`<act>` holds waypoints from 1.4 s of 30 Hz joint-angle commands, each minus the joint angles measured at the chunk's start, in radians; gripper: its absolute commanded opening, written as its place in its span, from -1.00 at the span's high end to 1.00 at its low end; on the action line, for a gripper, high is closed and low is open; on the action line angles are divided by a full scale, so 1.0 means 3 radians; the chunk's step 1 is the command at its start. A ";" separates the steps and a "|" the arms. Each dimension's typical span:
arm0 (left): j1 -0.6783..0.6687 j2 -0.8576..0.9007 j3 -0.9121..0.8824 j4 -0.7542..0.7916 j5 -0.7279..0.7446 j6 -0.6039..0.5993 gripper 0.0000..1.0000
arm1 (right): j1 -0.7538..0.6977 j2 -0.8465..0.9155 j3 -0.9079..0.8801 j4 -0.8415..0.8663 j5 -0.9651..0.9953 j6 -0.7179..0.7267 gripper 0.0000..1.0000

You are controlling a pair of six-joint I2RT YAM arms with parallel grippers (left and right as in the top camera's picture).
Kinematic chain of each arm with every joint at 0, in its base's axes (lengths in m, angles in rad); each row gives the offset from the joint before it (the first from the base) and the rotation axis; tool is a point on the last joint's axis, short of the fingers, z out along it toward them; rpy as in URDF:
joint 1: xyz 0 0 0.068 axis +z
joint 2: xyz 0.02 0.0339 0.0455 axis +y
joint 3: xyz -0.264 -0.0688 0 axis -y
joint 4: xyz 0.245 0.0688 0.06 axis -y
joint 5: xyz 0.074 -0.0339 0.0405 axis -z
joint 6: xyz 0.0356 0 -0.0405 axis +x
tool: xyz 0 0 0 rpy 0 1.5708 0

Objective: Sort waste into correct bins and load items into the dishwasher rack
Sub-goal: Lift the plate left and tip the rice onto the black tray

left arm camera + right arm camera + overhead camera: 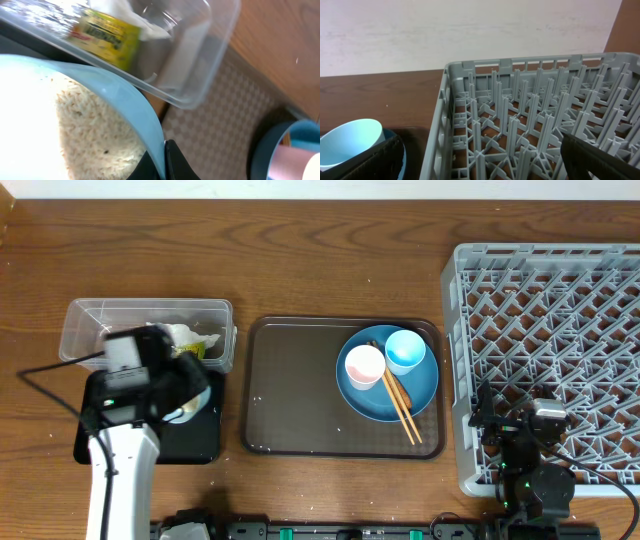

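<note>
Gripping the rim of the white-blue bowl (131, 95), the left gripper (162, 162) has its 2 fingers pinched shut, 1 on either side of the bowl wall. White rice grains (95, 130) lie inside the bowl. Seen from overhead, the bowl sits above the far right corner of the black tray (195, 442), just beside the clear tub (80, 315). The bowl hangs above the tray, though the arm covers most of it.

The clear tub holds the yellow-green wrapper (107, 37) and the white tissue paper (185, 333), both toward the tub's right end. The tub stands at the far side of the black tray, touching or nearly touching it.

The brown serving tray (290, 390) is at table centre, right of the 2 bins. On its right half lies the blue plate (420, 395), which carries 4 things:
- the white cup with pink inside (364, 366), upright, on the left
- the pale blue cup (405, 351), upright, just beside it on the right
- the chopsticks (400, 402), lying diagonally toward the plate's near right edge
- the brown wooden spoon, beside the chopsticks

The grey dishwasher rack (560, 300) is on the table at far right, just beside the brown tray.

The right gripper (485, 165) is at the rack's near left corner, jaws spread wide, nothing between them.
</note>
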 commanded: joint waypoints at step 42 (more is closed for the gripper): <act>0.2459 0.0944 -0.0270 0.0665 0.4069 0.0815 0.88 | 0.0069 -0.0023 -0.0005 -0.0010 0.0023 0.0032 -0.99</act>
